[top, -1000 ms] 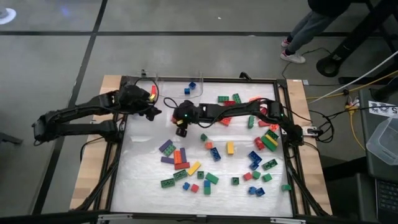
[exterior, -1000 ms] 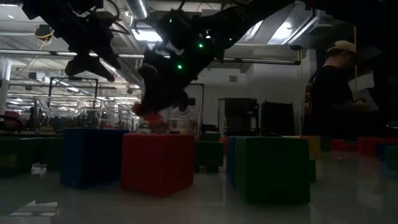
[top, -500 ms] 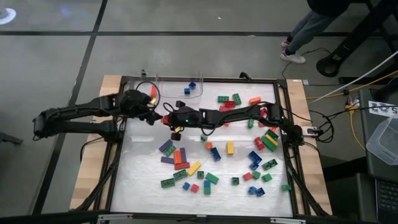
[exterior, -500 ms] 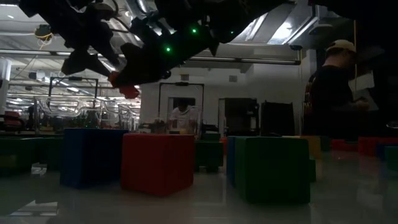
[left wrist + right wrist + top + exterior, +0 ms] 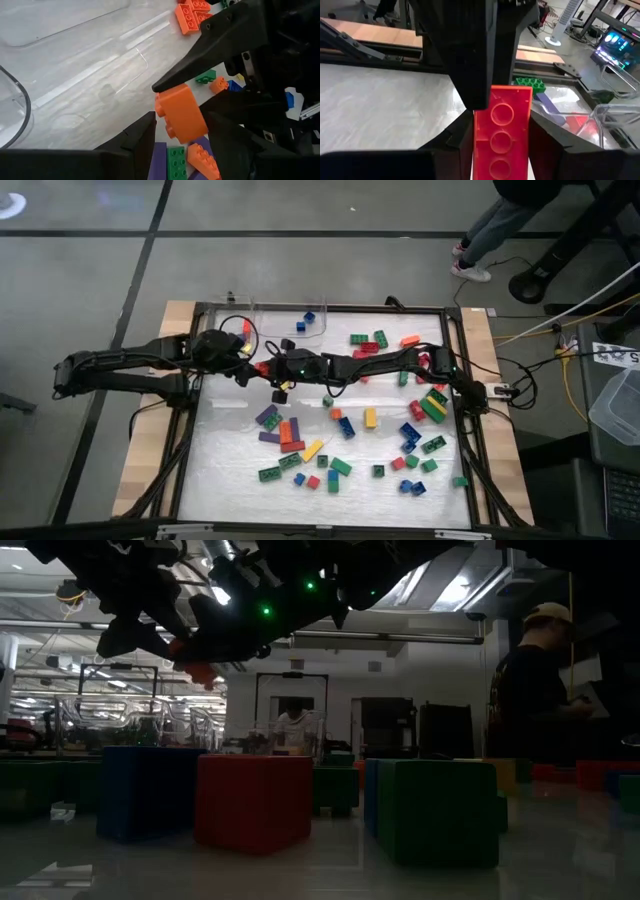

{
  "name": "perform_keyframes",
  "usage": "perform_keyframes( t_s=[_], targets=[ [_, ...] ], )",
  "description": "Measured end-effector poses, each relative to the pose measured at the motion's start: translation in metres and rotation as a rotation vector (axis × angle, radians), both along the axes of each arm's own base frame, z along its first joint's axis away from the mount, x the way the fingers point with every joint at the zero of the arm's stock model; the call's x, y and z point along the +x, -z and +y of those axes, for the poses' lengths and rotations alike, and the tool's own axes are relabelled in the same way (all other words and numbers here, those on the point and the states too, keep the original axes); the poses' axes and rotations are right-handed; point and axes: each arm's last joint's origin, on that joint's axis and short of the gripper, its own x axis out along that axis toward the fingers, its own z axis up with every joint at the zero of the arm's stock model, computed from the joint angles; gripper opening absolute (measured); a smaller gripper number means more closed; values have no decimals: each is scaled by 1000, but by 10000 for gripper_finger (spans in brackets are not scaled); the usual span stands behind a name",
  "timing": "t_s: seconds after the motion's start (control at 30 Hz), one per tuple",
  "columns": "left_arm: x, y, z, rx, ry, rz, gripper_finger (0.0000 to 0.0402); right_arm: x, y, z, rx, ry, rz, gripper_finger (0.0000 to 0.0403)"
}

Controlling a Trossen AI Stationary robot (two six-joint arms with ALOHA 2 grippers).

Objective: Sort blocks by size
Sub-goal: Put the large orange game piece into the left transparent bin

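An orange-red long block (image 5: 180,112) hangs in the air over the mat's far left part (image 5: 263,367). My right gripper (image 5: 500,140) is shut on it, reaching in from the table's right. My left gripper (image 5: 179,131) faces it from the left, open, with one finger on each side of the block's free end. I cannot tell whether those fingers touch it. In the low view the block (image 5: 195,665) shows high above the table between both dark hands. The other blocks lie scattered on the white mat (image 5: 230,470). My right gripper pinches the block's two long sides (image 5: 481,131) between its two fingers, its hollow underside (image 5: 499,114) turned toward the wrist camera. The fingers come nearly level from the table's right and lie along the block. The block is lifted clear and sticks out beyond the fingertips toward my left gripper.
A clear curved bin (image 5: 238,315) stands at the far left corner, with two blue blocks (image 5: 305,320) in another clear bin beside it. Loose blocks lie in clusters at the mat's middle (image 5: 285,430) and right (image 5: 430,405). A person's legs (image 5: 490,225) show beyond the far right edge.
My right gripper has risen with the block and gone toward the table's left edge, tipping from pointing down to nearly level. The block now lies between my left gripper's fingers. My left gripper has swung a little toward it.
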Motion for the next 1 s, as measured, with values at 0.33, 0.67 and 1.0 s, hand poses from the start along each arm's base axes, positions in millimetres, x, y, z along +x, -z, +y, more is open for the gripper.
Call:
perform_keyframes(
  t_s=[0.33, 0.67, 1.0],
  targets=[
    [2, -3, 1, 29, -25, -28, 163, 1, -4, 0, 4, -16, -35, 138],
    [1, -2, 2, -5, -64, -30, 104, 1, -4, -1, -11, -4, -39, 144],
    [1, -1, 2, 25, -41, -14, 79, 1, -5, 0, 11, 2, -51, 241]
  ],
)
